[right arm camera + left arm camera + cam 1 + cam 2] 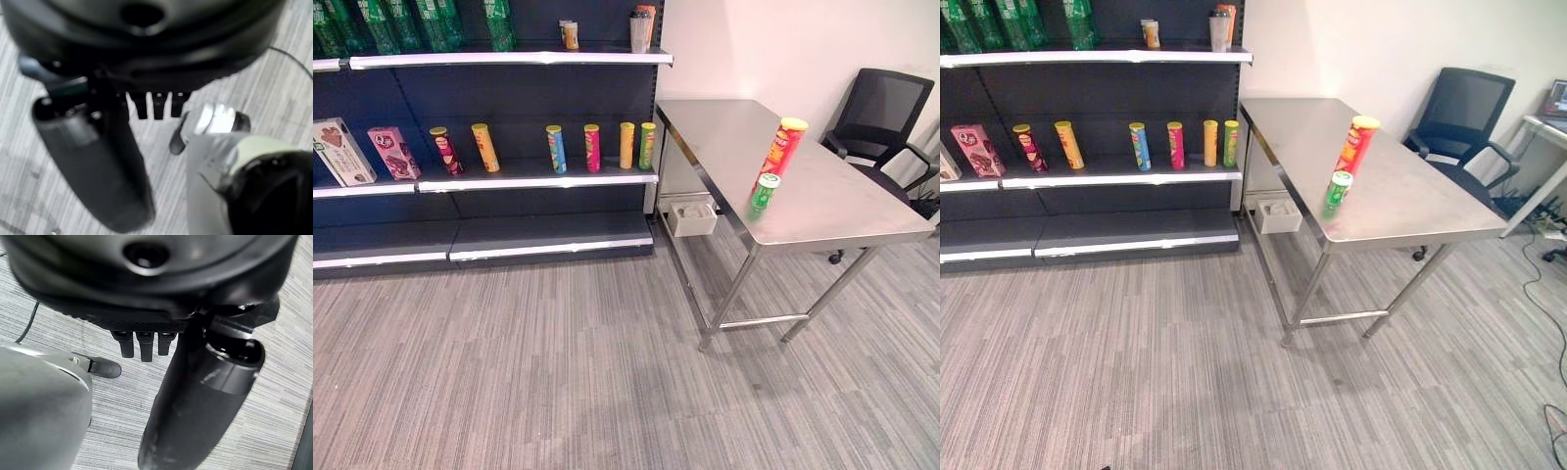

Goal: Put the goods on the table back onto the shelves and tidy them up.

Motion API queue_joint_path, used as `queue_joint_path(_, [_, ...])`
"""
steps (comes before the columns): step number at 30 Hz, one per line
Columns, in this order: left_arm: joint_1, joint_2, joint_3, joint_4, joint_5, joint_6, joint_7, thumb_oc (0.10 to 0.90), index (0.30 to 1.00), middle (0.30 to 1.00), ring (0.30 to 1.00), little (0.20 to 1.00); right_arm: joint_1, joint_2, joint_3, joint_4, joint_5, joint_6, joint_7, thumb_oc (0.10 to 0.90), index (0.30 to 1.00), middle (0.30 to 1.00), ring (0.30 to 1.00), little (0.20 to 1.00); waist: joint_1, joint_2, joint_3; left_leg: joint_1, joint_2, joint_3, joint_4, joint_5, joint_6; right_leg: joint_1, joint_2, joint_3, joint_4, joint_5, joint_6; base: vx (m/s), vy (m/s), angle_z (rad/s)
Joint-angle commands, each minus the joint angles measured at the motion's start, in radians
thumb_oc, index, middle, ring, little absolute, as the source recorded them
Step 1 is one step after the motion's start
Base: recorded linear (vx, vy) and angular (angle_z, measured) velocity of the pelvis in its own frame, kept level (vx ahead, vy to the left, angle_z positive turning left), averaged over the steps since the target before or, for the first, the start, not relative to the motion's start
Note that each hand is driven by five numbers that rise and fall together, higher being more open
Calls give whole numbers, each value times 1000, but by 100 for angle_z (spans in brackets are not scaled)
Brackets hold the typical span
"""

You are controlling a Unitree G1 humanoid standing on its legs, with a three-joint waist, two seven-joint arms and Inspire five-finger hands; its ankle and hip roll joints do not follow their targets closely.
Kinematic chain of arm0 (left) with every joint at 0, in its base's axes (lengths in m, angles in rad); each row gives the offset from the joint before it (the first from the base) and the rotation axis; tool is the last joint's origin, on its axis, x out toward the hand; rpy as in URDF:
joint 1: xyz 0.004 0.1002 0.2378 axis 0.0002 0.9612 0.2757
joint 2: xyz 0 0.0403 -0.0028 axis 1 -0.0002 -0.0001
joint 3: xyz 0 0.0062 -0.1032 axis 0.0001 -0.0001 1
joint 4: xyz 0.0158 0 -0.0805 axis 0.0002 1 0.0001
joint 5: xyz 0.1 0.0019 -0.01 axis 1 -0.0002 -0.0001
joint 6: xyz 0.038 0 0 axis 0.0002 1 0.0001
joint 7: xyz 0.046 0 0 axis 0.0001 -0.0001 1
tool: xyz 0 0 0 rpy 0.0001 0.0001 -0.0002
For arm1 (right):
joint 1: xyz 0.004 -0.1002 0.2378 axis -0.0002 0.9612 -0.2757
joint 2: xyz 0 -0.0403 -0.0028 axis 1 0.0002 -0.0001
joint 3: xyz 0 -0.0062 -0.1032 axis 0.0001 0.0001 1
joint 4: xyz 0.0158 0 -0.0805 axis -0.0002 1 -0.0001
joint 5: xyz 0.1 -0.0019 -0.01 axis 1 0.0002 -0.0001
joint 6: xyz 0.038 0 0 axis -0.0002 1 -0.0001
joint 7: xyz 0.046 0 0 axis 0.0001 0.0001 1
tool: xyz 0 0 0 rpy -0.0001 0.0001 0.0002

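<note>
Left eye view: red can (pixel 784 146) and green can (pixel 763 195) upright on table (pixel 842 201); left hand (pixel 195 396) and right hand (pixel 93 161) hang relaxed, empty

It looked like a mock shop set up in an office room. Dark retail shelves (pixel 509 181) held rows of snack cans (pixel 556 149) and boxes (pixel 342 152), while a steel table (pixel 744 147), office chair (pixel 886 117) and grey carpet (pixel 558 372) stood alongside.
</note>
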Motion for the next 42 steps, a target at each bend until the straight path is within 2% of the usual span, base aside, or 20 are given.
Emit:
queue_joint_path(1, [-43, -25, 22, 29, -2, -39, -8, 800, 900, 900, 900, 900, -34, -11, -23, 68, -17, -16, 9, 800, 900, 900, 900, 900, 8, 10, -30, 46, 20, 22, 8, -74, -39, -37, -24, 75, 2, 40, 132, -2, 2, 3])
queue_joint_path(12, [-50, -25, 8, 44, 38, -37, -8, 800, 900, 900, 900, 900, -43, 3, 47, 35, -109, -32, 10, 800, 900, 900, 900, 900, 11, 8, -30, 54, 21, 16, 8, -77, -40, -27, -29, 64, 2, 38, 130, 1, 0, 1])
queue_joint_path(24, [-73, -31, -19, 48, 69, -33, -3, 800, 900, 900, 900, 900, -40, 10, 78, 21, -130, -26, 20, 800, 900, 900, 900, 900, -1, 10, -28, 53, 21, 27, 8, -75, -35, -45, -31, 64, 27, 30, 131, 0, 0, 0])
queue_joint_path(32, [-103, -49, -68, 28, 106, -33, -37, 800, 900, 900, 900, 900, -5, -3, 95, 28, -186, -8, 40, 800, 900, 900, 900, 900, 26, 18, -29, 53, 15, 10, 8, -69, -32, -39, -38, 33, 30, 24, 128, 6, 3, 1])
queue_joint_path(42, [-112, -44, -56, 41, 99, -17, -52, 800, 900, 900, 900, 900, -23, -22, 99, 6, -217, -15, 25, 800, 900, 900, 900, 900, 37, 15, -34, 65, 18, 14, 8, -71, -33, -39, -36, 34, 52, 9, 125, 3, 2, 1])
